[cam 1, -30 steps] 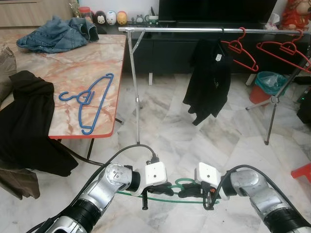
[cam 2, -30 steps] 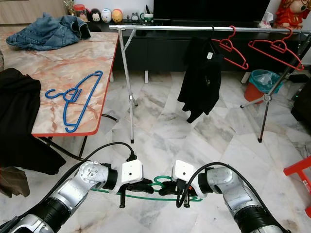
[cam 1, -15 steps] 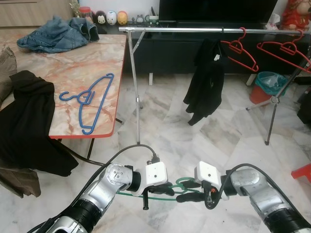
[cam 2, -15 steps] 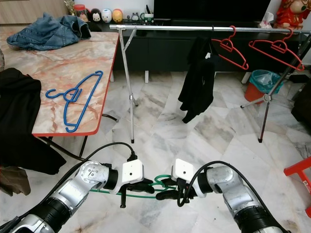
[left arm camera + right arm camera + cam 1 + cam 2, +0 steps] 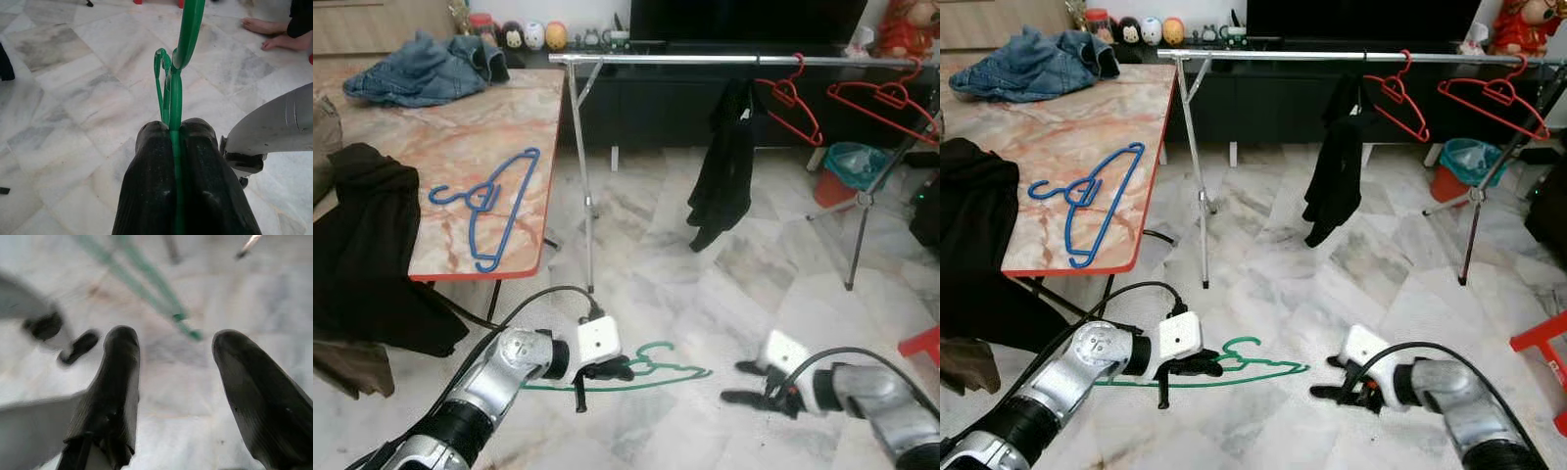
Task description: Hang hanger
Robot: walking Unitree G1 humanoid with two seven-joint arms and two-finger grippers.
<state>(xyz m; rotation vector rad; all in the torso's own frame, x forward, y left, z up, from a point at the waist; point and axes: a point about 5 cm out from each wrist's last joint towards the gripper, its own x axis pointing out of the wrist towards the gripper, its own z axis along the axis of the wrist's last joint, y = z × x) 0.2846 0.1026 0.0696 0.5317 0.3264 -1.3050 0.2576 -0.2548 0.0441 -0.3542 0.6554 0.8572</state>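
Pale marble floor [image 5: 656, 284] runs ahead to a silver clothes rail [image 5: 705, 60] carrying a black garment [image 5: 724, 162] and two red hangers [image 5: 793, 98]. My left claw [image 5: 603, 370] is clamped on the green hanger [image 5: 651, 367], at about table-top height; my right claw [image 5: 749, 384] gapes empty beside it. I should lift level and lead the hook to bare rail. A red bin with a teal liner [image 5: 854, 166] stands far right; its contents are unclear.
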